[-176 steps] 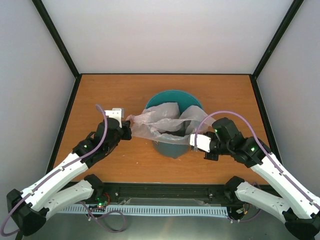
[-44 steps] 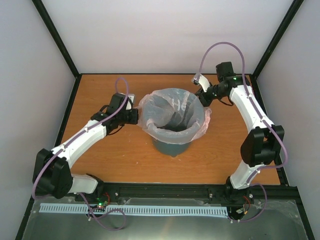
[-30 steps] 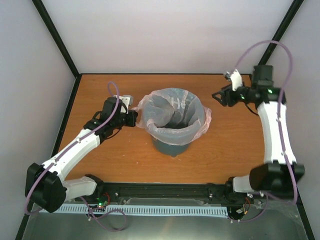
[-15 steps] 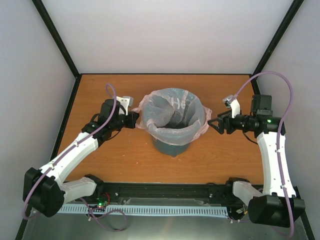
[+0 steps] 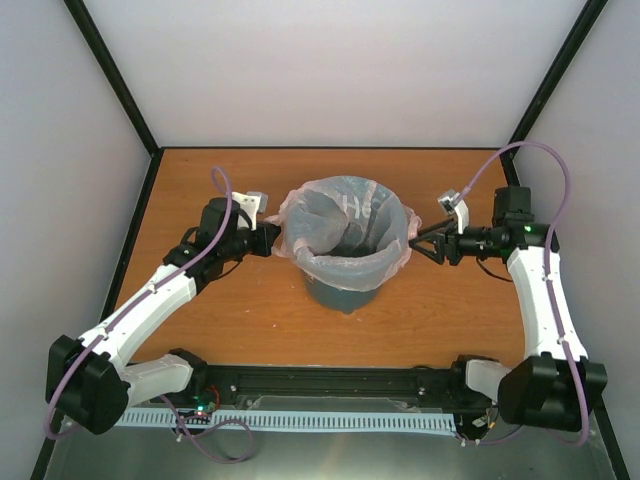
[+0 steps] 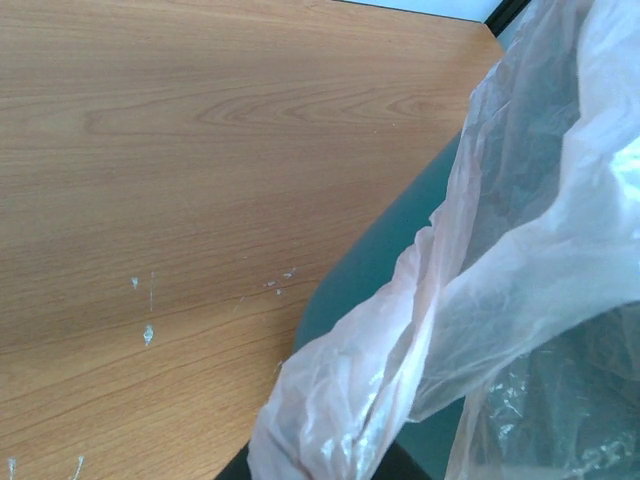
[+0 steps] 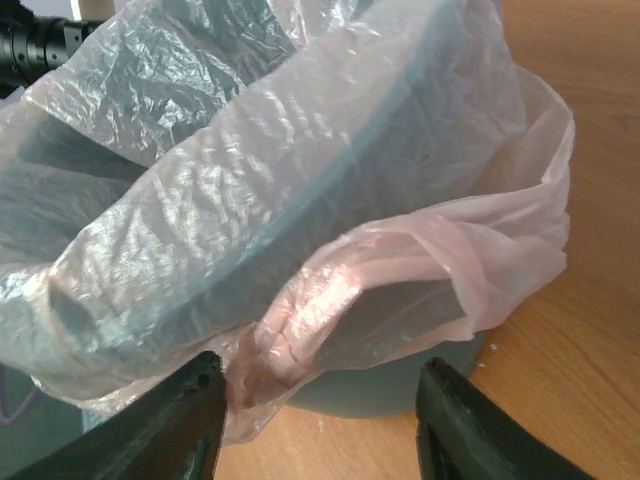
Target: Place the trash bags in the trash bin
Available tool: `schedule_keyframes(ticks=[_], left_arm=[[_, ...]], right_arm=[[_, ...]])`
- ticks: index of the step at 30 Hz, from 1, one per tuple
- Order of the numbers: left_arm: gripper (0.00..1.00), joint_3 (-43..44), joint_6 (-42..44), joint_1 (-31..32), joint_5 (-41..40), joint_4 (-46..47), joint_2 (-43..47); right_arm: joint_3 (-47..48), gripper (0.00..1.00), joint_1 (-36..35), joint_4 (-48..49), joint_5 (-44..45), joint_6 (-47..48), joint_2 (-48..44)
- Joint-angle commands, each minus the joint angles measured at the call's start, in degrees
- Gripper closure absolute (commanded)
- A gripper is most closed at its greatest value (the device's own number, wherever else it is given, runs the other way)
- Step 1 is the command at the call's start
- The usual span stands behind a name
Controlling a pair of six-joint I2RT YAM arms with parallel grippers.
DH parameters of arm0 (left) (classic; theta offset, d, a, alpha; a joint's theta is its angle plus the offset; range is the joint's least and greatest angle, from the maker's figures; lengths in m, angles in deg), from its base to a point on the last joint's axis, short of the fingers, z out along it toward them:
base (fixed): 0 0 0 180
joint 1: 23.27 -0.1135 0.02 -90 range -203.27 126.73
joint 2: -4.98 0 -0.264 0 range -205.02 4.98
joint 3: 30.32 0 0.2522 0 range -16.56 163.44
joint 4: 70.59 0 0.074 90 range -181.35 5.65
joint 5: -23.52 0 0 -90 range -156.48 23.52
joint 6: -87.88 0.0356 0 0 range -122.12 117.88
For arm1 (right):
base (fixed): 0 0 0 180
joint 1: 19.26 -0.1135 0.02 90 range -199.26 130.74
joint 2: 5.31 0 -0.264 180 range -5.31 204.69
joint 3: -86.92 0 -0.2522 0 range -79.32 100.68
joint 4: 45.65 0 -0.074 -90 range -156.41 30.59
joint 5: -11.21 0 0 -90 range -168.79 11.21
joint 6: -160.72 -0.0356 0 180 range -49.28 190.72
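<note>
Left tool point(image 5: 271, 240) and right tool point(image 5: 416, 244) flank the trash bin point(image 5: 340, 296); its mouth gapes open.

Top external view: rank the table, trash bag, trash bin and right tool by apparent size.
1. table
2. trash bag, draped over the bin's rim
3. trash bin, only its lower wall uncovered
4. right tool, clearly smallest

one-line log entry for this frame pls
trash bag: lining trash bin, mouth folded over rim | left gripper: shut on bag's left edge | right gripper: open, astride right overhang
</note>
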Motion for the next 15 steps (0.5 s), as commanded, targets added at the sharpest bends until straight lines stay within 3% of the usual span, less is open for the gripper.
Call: schedule_keyframes(ticks=[1, 5, 9, 13, 15], left_arm=[[0.99, 0.7, -0.4, -0.5, 0.7, 1.5, 0.6], [0.99, 0.6, -0.3, -0.5, 0.2, 1.3, 0.8], [0.99, 0.5, -0.3, -0.4, 0.8, 1.6, 0.6], [1.00, 0.6, -0.3, -0.4, 1.1, 1.5, 0.2], [0.99, 0.6, -0.3, -0.4, 1.1, 1.5, 0.2]], right_arm=[[1.7, 0.43, 0.2, -2.2, -5.3, 3.5, 3.0], [2.8, 0.35, 0.2, -8.3, -9.6, 10.0, 3.9], [2.4, 0.32, 0.2, -8.2, -10.0, 12.5, 2.0], [2.3, 0.32, 0.2, -7.3, -10.1, 11.7, 0.6], [2.2, 0.40, 0.2, -6.6, -10.3, 10.7, 0.6]])
